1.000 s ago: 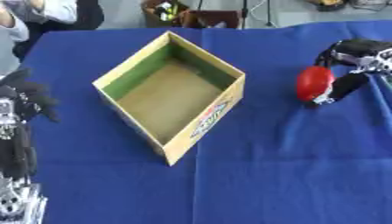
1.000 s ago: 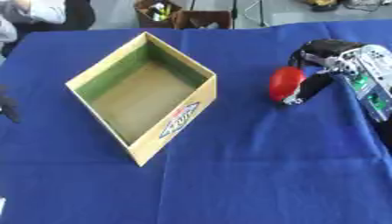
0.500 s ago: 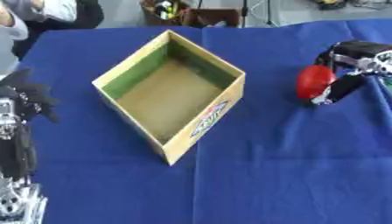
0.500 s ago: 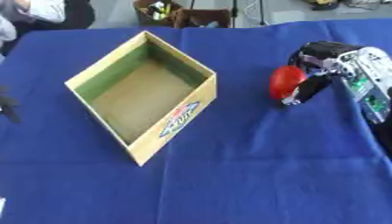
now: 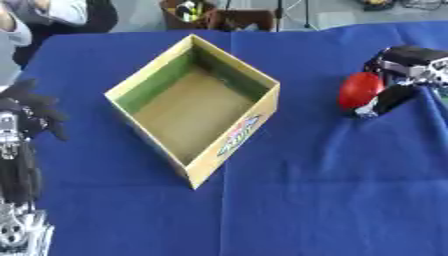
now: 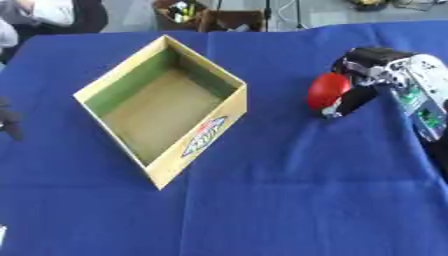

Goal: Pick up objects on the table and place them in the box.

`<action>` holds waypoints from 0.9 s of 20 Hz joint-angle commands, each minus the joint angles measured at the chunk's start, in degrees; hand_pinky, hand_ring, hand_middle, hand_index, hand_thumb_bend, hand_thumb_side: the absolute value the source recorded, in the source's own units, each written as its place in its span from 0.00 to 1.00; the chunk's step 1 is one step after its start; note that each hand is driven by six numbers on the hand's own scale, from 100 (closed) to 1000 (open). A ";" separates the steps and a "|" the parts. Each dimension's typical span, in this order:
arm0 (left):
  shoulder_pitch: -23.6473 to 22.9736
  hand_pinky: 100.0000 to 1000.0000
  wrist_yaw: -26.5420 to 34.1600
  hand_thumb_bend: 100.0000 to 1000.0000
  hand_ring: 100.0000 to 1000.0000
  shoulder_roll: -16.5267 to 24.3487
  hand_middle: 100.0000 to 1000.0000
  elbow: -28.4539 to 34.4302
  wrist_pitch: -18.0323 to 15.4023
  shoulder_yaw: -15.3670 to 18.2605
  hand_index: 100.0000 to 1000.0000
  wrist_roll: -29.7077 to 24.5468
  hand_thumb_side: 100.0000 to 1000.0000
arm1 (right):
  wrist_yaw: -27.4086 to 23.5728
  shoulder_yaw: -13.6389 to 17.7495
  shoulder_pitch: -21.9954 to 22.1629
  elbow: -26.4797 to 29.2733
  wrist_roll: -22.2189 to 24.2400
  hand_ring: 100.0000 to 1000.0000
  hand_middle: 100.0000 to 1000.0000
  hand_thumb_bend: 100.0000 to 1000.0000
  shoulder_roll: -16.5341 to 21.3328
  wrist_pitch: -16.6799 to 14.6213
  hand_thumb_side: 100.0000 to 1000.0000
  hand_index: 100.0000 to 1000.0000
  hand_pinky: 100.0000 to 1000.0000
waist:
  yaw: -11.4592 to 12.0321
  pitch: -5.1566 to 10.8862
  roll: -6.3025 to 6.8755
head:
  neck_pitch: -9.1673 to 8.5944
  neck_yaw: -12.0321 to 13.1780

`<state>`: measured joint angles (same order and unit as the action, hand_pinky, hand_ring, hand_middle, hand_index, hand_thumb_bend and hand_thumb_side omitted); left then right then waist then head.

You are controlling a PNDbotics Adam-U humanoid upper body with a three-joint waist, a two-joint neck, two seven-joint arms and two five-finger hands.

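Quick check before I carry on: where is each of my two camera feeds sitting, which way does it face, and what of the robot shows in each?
Left eye view: in the head, looking down at the blue table and open box; the left hand and arm show at the left edge, the right hand at the upper right.
Right eye view: beside it, facing the same way; the right hand and forearm show more fully, the left hand only as a dark bit at the left edge.
Shared: the box and the red object in the right hand.
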<state>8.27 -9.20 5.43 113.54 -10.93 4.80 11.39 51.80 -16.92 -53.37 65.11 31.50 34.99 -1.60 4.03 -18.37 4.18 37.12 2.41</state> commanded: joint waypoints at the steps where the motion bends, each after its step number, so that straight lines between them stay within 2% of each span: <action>1: 0.54 0.22 -0.24 0.00 0.40 0.32 0.47 1.05 0.00 -0.12 0.75 -0.23 0.90 | -1.23 0.97 -0.83 1.80 -1.41 0.49 0.36 0.44 1.00 0.71 0.45 0.57 0.55 | -0.01 0.98 -0.13 | -0.59 0.12; 9: 0.51 0.22 -0.33 0.00 0.40 0.29 0.47 1.05 0.15 -0.10 0.75 -0.31 0.90 | -5.68 3.28 -2.01 7.27 -3.83 0.44 0.24 0.51 1.17 3.20 0.52 0.46 0.52 | -0.10 1.04 -0.22 | -0.56 0.08; 14: 0.48 0.22 -0.33 0.00 0.40 0.34 0.47 1.05 0.19 -0.12 0.75 -0.37 0.90 | -7.95 4.12 -3.78 10.38 -4.72 0.42 0.21 0.51 0.71 4.89 0.53 0.43 0.51 | -0.01 1.11 -0.29 | -0.48 -0.16; 18: 0.42 0.22 -0.31 0.00 0.40 0.40 0.47 1.05 0.27 -0.20 0.75 -0.45 0.90 | -9.03 3.66 -6.33 12.50 -5.16 0.41 0.20 0.54 -0.87 5.09 0.57 0.42 0.51 | 0.17 1.21 -0.43 | -0.43 -0.47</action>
<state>8.27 -9.58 5.43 113.54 -10.62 4.80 11.09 43.48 -13.77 -58.19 75.81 26.61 33.86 3.35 4.10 -18.37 4.01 37.12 2.11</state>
